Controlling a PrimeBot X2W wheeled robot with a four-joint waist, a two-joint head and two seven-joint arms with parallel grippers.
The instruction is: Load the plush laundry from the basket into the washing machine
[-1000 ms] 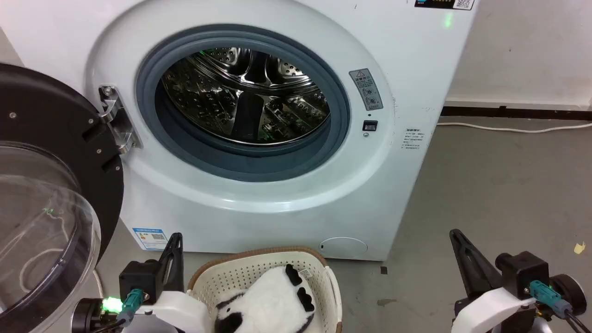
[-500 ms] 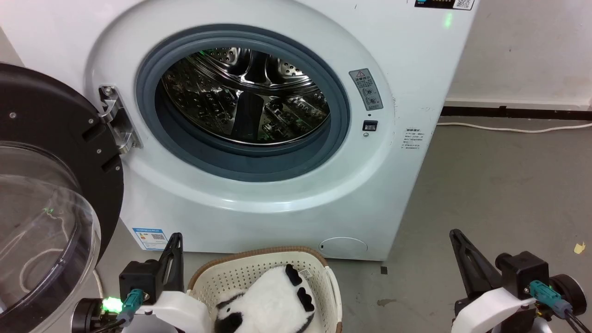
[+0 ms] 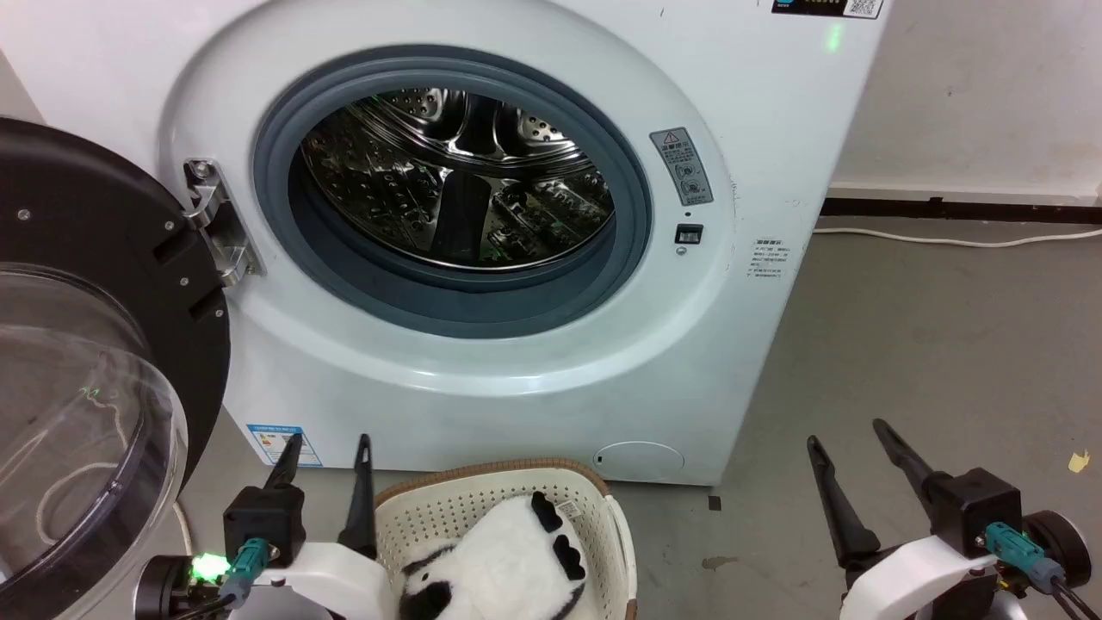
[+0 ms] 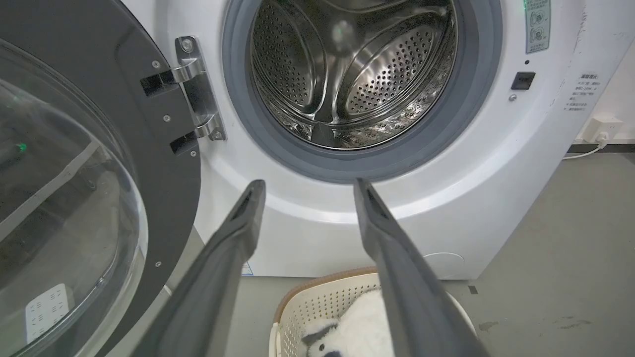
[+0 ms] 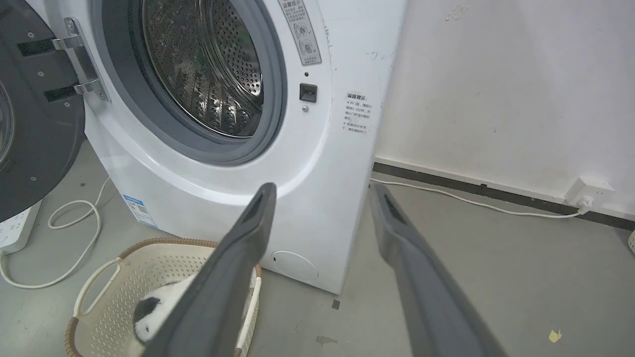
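Fluffy plush laundry (image 3: 508, 564) (perforated oval basket (image 3: 439, 512))

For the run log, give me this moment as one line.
stage: pre-grasp | left gripper: open | right gripper: open | plush laundry: in basket | washing machine: door open, drum empty

We are looking across a bare grey floor (image 3: 938, 344) that is meeting a scuffed white wall (image 5: 496, 74) at a dark skirting strip (image 5: 471, 187). A white cable (image 5: 471, 202) is running along it to a wall socket (image 5: 590, 191). A yellow scrap (image 5: 554, 335) is lying on the floor, and a white power strip (image 5: 15, 227) is sitting at the far side.
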